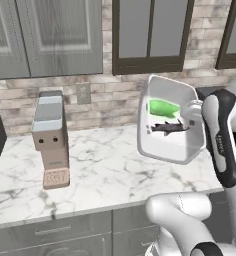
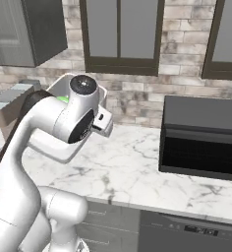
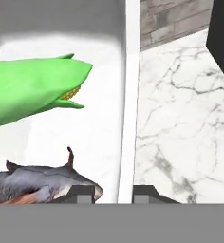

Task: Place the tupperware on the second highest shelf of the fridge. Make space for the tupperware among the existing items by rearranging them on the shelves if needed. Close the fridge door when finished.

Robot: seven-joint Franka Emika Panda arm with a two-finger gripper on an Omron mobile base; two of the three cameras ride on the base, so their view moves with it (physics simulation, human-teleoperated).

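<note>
The gripper [image 3: 113, 192] is clamped on the wall of the white tupperware [image 1: 182, 150], one fingertip [image 3: 80, 192] inside and the other outside. The tub is held tilted above the marble counter [image 1: 105, 170], its open side turned toward the left base view. Inside it lie a green corn cob [image 1: 162, 107] and a grey fish [image 1: 167, 128].

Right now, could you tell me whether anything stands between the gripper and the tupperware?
Nothing does: the gripper is shut on the tupperware rim, holding it tilted above the marble counter.
</note>
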